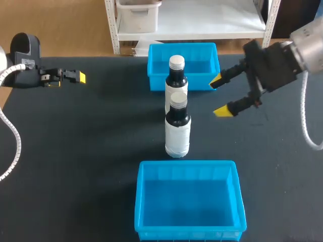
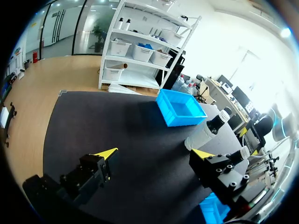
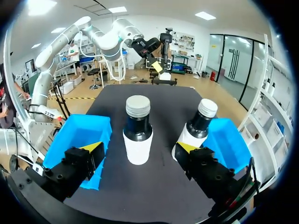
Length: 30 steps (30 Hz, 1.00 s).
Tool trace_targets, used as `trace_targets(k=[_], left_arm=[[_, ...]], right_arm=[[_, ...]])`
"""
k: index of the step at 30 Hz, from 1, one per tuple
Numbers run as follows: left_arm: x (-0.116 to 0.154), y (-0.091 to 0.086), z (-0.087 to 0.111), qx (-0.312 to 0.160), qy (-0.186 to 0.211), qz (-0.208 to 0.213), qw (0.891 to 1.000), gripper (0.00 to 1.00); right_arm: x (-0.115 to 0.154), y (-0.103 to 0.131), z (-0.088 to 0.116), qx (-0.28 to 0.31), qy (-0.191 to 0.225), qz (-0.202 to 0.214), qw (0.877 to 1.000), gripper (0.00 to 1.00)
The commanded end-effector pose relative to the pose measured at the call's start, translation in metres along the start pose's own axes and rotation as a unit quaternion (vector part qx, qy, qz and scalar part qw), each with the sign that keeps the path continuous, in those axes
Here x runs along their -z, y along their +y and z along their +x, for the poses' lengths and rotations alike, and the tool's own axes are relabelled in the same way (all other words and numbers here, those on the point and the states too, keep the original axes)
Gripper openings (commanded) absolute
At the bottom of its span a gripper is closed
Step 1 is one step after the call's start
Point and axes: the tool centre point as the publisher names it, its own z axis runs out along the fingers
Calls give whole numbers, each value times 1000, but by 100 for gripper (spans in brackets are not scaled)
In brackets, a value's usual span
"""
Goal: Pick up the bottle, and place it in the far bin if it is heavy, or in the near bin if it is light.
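Observation:
Two dark bottles with white labels and grey caps stand upright mid-table. The nearer bottle is just ahead of my right gripper, which hangs open to its right, not touching it. The farther bottle stands behind it, in front of the far blue bin. The near blue bin sits at the front edge. My left gripper is open at the far left, holding nothing.
Both bins look empty. Dark tabletop stretches open on either side of the bottles. In the left wrist view the nearer bottle's cap peeks out behind one finger.

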Motion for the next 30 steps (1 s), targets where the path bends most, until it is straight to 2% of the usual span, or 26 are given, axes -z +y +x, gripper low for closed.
trace_targets(k=[1,12,30], left_arm=[[0,0,0,0,0,0,1000,100],[0,0,0,0,0,0,1000,100],[0,0,0,0,0,0,1000,100]], right_arm=[[-23,-1,-2,-2,6,0,1000,100],[-60,2,-11,-16,4,-10,1000,100],[-90,2,-26,-30,-7,-19,999,100]])
